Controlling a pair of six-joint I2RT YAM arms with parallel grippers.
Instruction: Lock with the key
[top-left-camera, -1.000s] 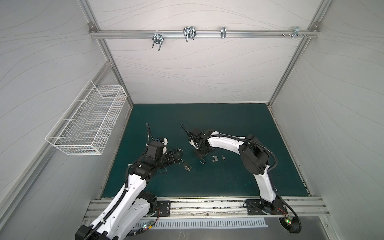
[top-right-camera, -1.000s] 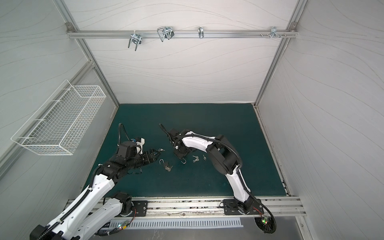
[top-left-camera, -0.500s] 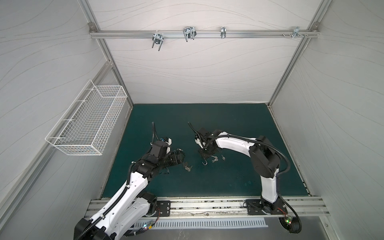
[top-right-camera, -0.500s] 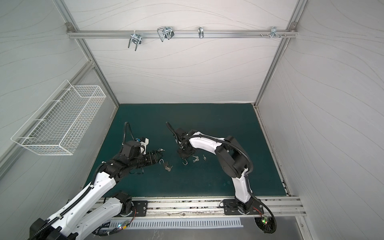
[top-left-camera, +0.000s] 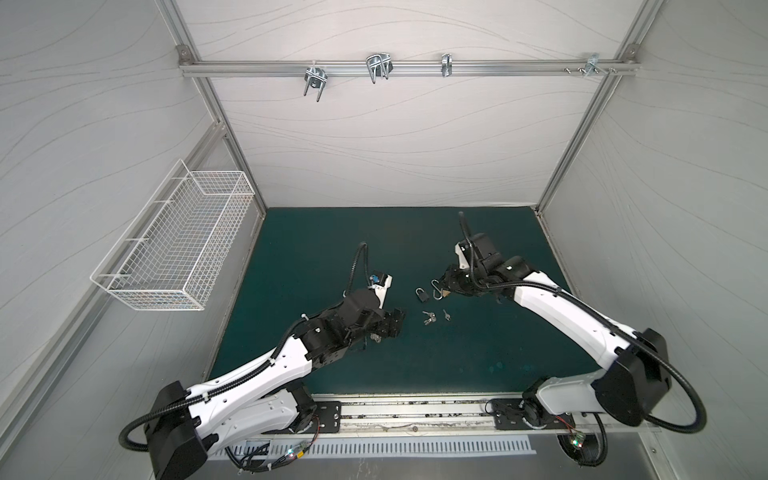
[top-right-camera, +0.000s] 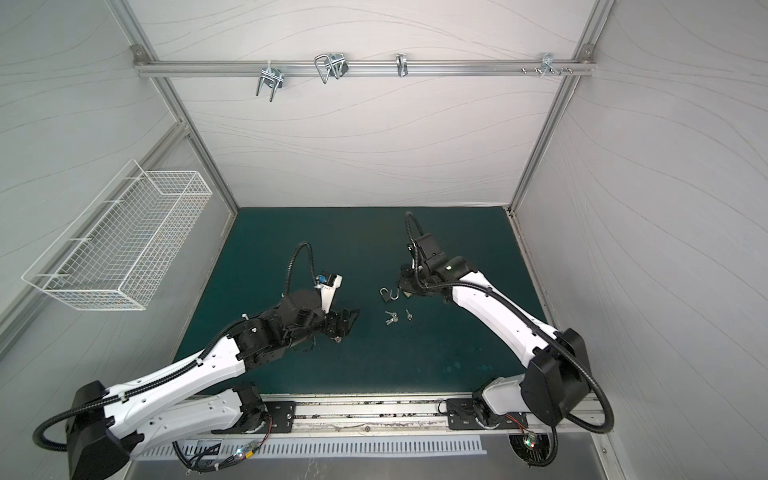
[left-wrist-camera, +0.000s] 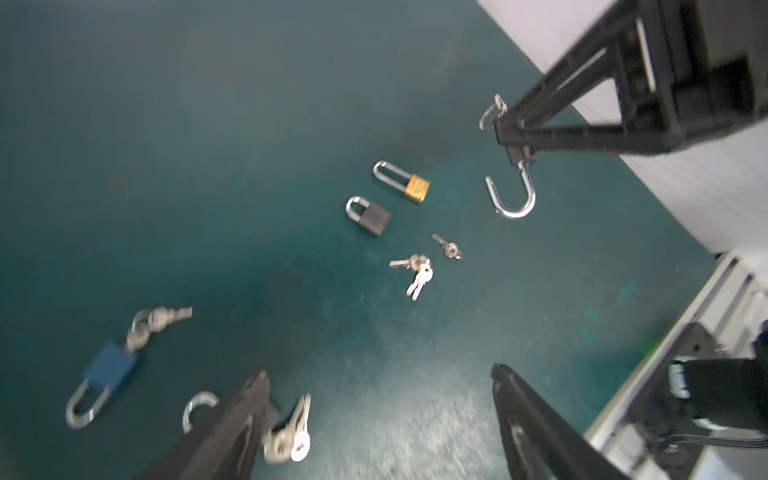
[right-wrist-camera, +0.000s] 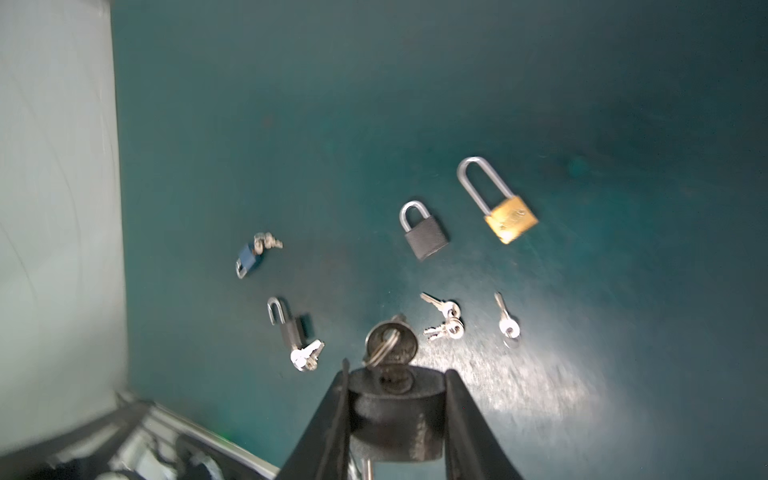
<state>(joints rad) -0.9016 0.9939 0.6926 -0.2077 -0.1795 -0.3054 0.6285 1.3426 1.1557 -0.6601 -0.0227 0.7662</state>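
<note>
Right gripper clamps the dark padlock above the mat, key seated in its cylinder, shackle hanging open, while the left gripper hovers wide open nearby, so this looks like mid-locking, and next that shackle needs pushing home and the key turning.

No legible text anywhere, brass padlock face perhaps stamped, lettering too blurred to read
</note>
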